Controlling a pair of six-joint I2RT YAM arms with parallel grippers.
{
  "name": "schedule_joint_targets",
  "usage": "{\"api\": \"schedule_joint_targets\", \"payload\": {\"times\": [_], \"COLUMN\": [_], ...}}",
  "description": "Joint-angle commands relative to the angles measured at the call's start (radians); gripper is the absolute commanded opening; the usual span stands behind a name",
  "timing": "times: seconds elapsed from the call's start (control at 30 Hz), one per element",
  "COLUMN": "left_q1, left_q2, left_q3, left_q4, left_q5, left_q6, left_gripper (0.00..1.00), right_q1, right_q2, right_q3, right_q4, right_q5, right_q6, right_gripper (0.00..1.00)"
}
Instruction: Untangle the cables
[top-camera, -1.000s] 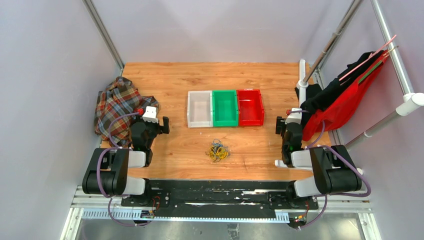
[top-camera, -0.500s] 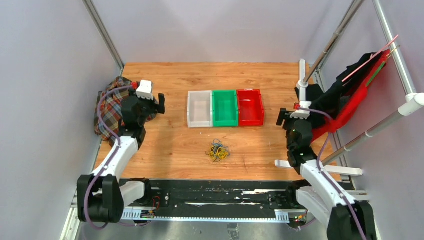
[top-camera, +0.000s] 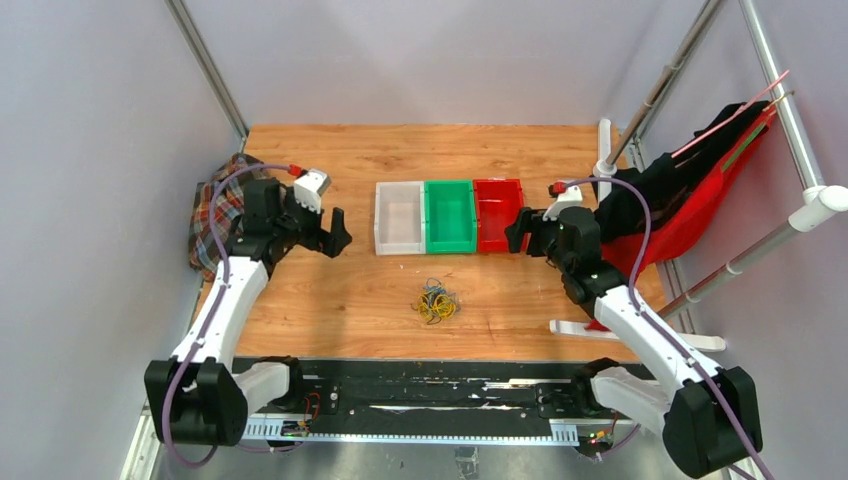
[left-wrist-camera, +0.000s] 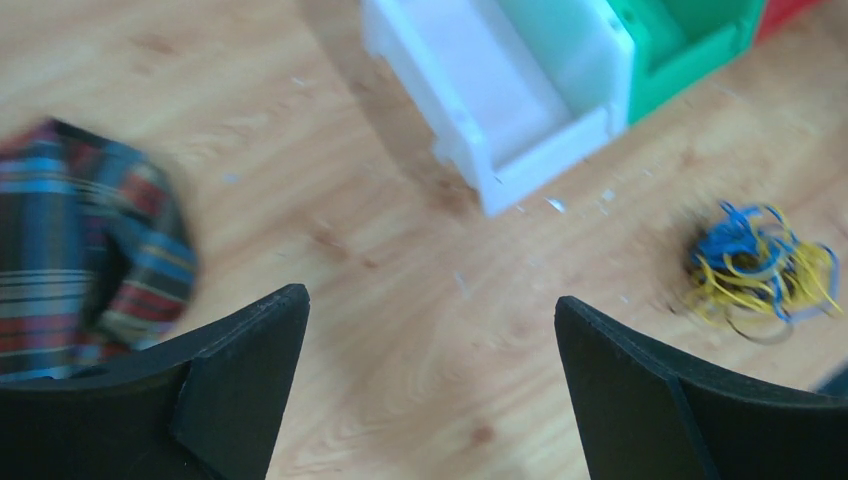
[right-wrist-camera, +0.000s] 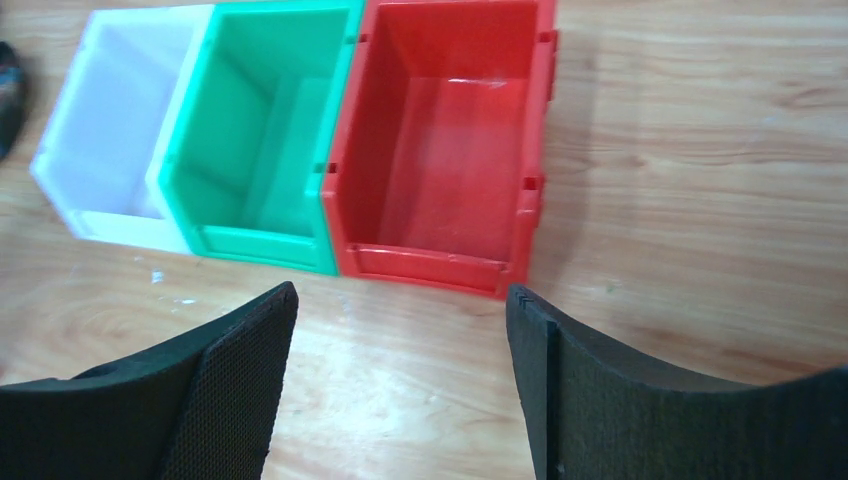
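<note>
A: Where are the cables (top-camera: 436, 301) lying right now?

B: They are sitting on the wooden counter (top-camera: 340, 290), in the near middle, on the near side of the row of bins. They are bunching into one roundish clump of yellow, blue and black strands, so I am not seeing any long axis.

A: And which way from the arms?

B: Both arms are hovering farther back than the clump. The left end effector (top-camera: 335, 232) is hanging off to its left and the right end effector (top-camera: 520, 230) off to its right. I am judging them about equally near, though only the left wrist view is catching the clump.

A: What are they holding?

B: Nothing. Both are standing spread wide, touching nothing.

A: And beyond them?

B: The white bin (top-camera: 400, 217), green bin (top-camera: 450, 215) and red bin (top-camera: 500, 214) are sitting side by side.
</note>
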Motion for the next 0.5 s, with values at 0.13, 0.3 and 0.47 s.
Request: {"api": "schedule_joint_targets", "payload": {"times": [0.13,0.3,0.47], "left_q1": [-0.155,-0.272,-0.372], "left_q2": [0.080,0.141,0.239], "left_q3": [-0.009,0.016,0.056], "left_q4": [-0.163,-0.161,-0.159], "left_q5": [0.179,0.215,0.252], "left_q6": [0.083,0.093,0.122], "left_gripper": [0.98,0.98,0.98], "right_q1": [0.018,0.199,0.305], "right_q2": [0.126,0.166,0.136], "right_q3": [0.054,0.075,-0.028], "right_q4": [-0.029,-0.112,-0.061], "right_q5": [-0.290,-0.127,-0.080], "right_q6": [0.197,0.146,0.182], "right_gripper": [0.76,0.72,0.68]}}
